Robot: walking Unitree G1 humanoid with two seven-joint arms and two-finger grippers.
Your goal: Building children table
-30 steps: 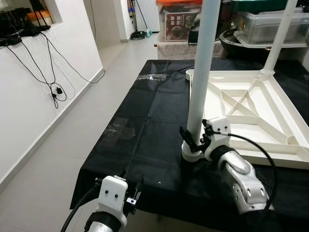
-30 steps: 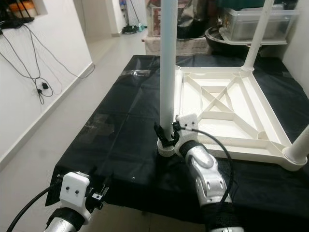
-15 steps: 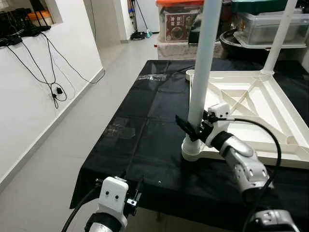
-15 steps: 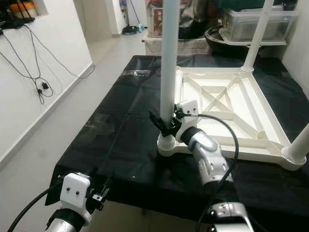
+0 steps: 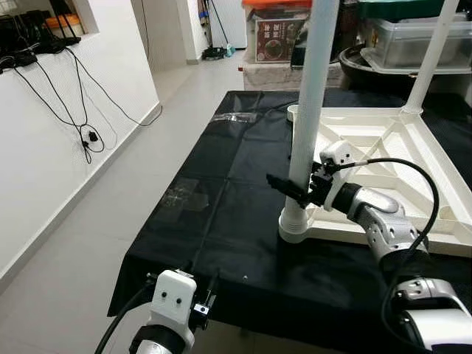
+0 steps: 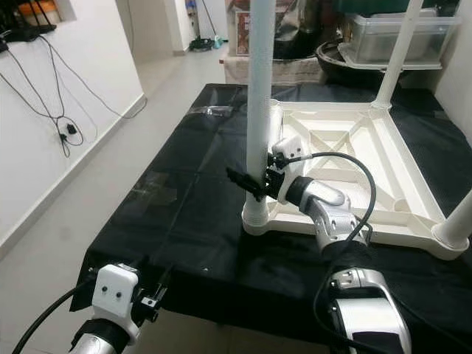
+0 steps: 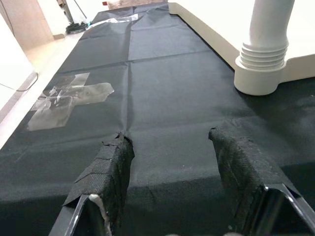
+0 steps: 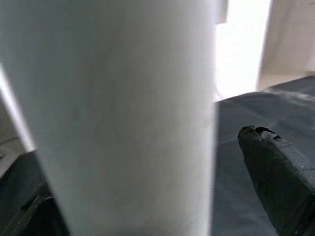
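Children's table: the white tabletop [image 5: 383, 158] lies upside down on the black cloth [image 5: 221, 192], its ribbed underside facing up, just behind and to the right of the right gripper.
Near leg: a white table leg [image 5: 308, 118] stands upright in the ribbed corner socket [image 5: 293, 225], which sits directly below the right gripper.
Other legs: a second leg [image 5: 428, 55] stands at the far corner, well beyond the right gripper; a third [image 6: 459, 225] rises at the corner off to its right.
Right gripper: the right gripper [image 5: 291, 189] reaches in from the right at low height on the near leg. One black finger [image 8: 278, 169] shows beside the white tube with a gap between them; the fingers straddle the leg, but whether they pinch it I cannot tell.
Left gripper: the left gripper [image 7: 172, 167] hangs at the table's near edge, its two padded fingers [image 7: 110, 167] spread apart over the cloth, holding nothing.
Tape: a silvery cross of tape [image 7: 66, 98] is stuck on the cloth ahead of the left gripper.
Storage boxes: clear plastic bins [image 5: 413, 37] stand far beyond the tabletop.
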